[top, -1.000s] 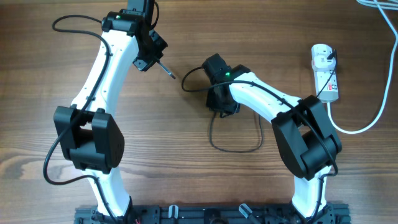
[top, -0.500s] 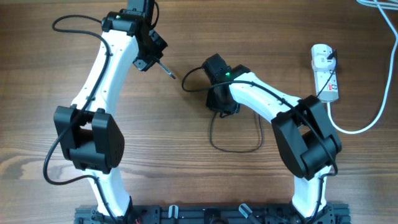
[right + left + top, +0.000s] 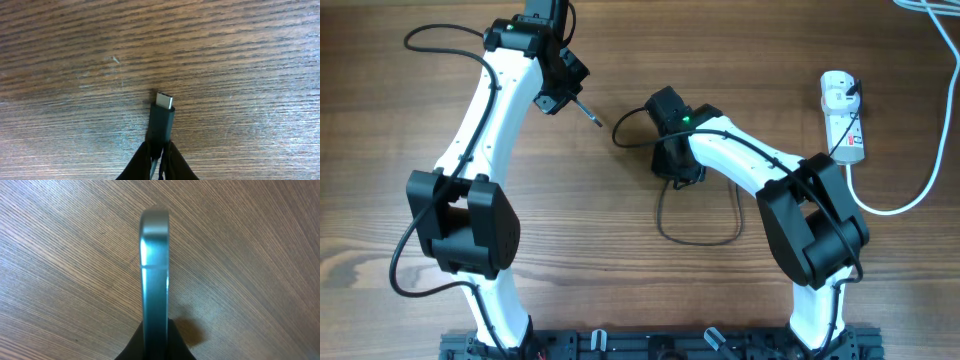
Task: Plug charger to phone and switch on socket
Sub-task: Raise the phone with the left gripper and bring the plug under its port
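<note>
Right gripper closing, plugging stalling, left of white plastic power strip point(image 3: 843, 118).
Left gripper point(image 3: 155, 341) gripping flat teal phone point(image 3: 154, 270); right gripper point(image 3: 159, 160) gripping thin black charger cable point(image 3: 162, 120).

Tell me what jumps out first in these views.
The slim teal phone stands out first, pinched edge-on in the left gripper, upper left. Next comes the thin black charger cable, its connector tip poking from the right gripper near centre. The white plastic power strip sits far right, apart from both.
</note>
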